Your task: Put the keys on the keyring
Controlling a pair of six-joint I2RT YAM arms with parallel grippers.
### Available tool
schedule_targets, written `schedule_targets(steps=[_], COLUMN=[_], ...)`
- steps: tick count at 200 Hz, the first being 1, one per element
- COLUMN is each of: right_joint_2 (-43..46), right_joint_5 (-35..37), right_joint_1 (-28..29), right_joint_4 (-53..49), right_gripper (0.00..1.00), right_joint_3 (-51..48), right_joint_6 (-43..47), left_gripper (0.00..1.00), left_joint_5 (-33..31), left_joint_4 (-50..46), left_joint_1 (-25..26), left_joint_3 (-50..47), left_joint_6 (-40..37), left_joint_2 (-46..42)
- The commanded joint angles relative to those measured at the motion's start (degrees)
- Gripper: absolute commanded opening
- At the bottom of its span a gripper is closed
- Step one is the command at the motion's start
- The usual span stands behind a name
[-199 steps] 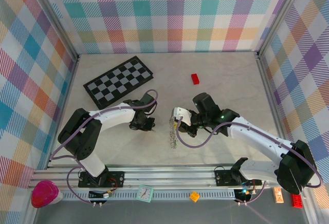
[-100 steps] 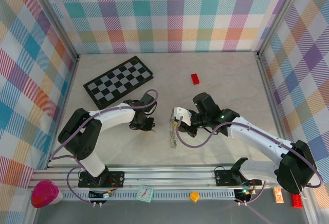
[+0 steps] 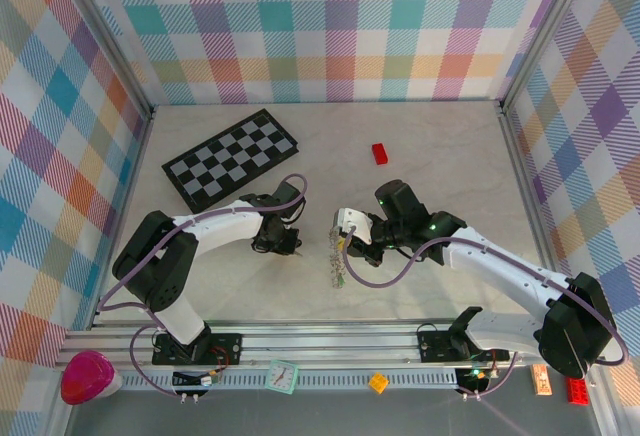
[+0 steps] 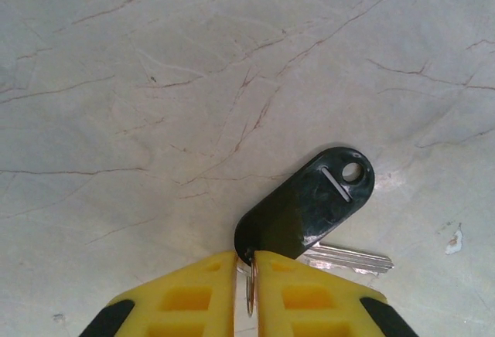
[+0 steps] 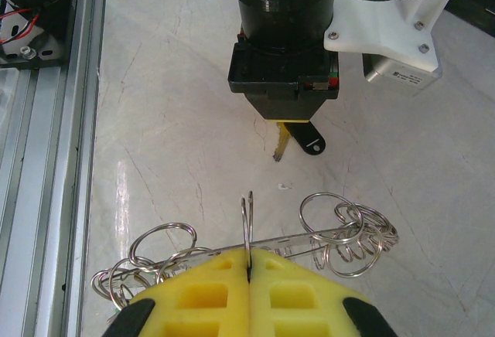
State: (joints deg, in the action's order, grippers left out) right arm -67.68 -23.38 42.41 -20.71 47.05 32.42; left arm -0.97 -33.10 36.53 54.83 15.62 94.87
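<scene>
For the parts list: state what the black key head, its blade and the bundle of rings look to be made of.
Black key head: probably plastic, a glossy dark moulding with soft highlights.
Blade: metal, silvery with a bright sheen.
Keyring: thin wire loops, likely steel, polished and glinting.

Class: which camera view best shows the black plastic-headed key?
Left wrist view: the black plastic-headed key lies close on the marble table, its hole, slot and metal blade clear. Right wrist view shows it small and far off. From the top camera it is too small to tell.
</scene>
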Motion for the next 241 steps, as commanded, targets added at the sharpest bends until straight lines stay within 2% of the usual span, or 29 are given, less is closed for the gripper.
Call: schedule_targets(steps=[1,52,79,152,177,241], right_joint_2=[0.53,0.52,0.45,-0.85,-1.79,-5.65], right_joint_5=[-1.54,-1.61,-1.63,-2.32,-2.39,-4.01], right_joint_1=[0.3,0.3,0.28,0.34,0.87,2.41], right_joint_4=[0.03,-0.12,-0.21,-0.32,0.07,3.01], right_gripper=[0.0,0.0,0.0,0.0,0.0,0.0], right_joint_3=[2.13,2.17,2.24,3.05,3.96,5.79], right_joint_6=[1.0,1.0,0.99,0.71,0.53,0.45], left_gripper=[0.12,0.0,0.0,0.0,0.0,0.0], left_joint_5=[-0.67,-1.12,-1.94,-1.06,-0.5,6.23], left_joint_4=[-2.41,-2.76,-2.77,3.61,4.24,7.08], left_joint_1=[-0.5,-0.5,-0.41,-0.49,-0.59,-0.93], left_joint_3=[0.19,0.39,0.64,-1.87,-0.91,1.75], left_joint_6=[0.29,0.2,-0.05,-5.82,-1.84,19.38], left_joint_2=[-1.39,-2.17,-5.66,-21.7,-23.87,-25.34])
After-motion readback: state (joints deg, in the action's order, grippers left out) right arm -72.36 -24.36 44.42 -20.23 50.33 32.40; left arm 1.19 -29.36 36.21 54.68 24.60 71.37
